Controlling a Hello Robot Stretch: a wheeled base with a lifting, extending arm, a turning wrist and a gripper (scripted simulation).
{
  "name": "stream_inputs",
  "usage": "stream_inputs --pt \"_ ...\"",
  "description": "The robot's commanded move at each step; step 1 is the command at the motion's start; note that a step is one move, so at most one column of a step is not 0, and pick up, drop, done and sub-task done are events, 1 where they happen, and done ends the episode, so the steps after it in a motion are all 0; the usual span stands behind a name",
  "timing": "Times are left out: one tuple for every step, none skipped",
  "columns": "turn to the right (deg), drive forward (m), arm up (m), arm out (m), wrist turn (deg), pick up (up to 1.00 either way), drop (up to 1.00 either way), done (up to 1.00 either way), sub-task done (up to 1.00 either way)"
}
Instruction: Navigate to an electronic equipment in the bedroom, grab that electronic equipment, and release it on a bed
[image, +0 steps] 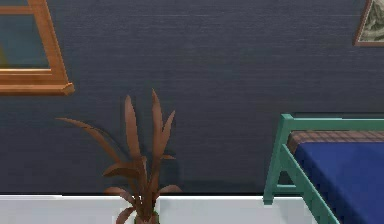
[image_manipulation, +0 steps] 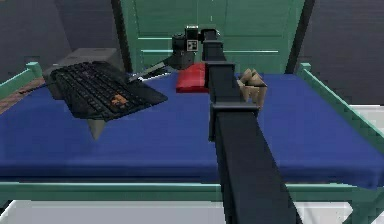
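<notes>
**poster1:** So where's our electronic thing? Best guess is the flat black slab with rows of keys (image_manipulation: 100, 90), a keyboard or a laptop by the look of it. It's held tilted by the gripper above the soft blue mattress (image_manipulation: 160, 140) of the green wooden bed frame (image_manipulation: 330, 100), toward the arm side view's left.

**poster2:** Agreed. We'd expect it to be rigid, fairly light, hard smooth plastic and a bit slippery. It's wide and thin, so we'd take it by a long edge near the middle. Grab a corner and it'll probably swing or twist. Keys and any hinge are the fragile bits.

**poster1:** And the gripper (image_manipulation: 186, 45)?

**poster2:** It's at the far end of the dark square arm (image_manipulation: 235, 130), up by the green panel at the head of the bed, with its fingers reaching left to the slab's edge. It's holding the slab. A glossy red block (image_manipulation: 192, 79) lies just below it, and a brown lumpy thing (image_manipulation: 252, 85) sits beside the arm.

**poster1:** The mattress looks forgiving, at least. We think a drop there would land soft.
</notes>
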Motion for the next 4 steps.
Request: stream_inputs --pt "0.0 0.00 -0.02 0.00 0.0 0.00 0.00 0.00 0.00" --pt "0.0 0.00 -0.32 0.00 0.0 0.00 0.00 0.00 0.00" --pt "0.0 0.00 0.00 0.00 0.0 0.00 1.00 0.00 0.00" --pt "0.0 0.00 0.02 0.00 0.0 0.00 0.00 0.00 0.00"
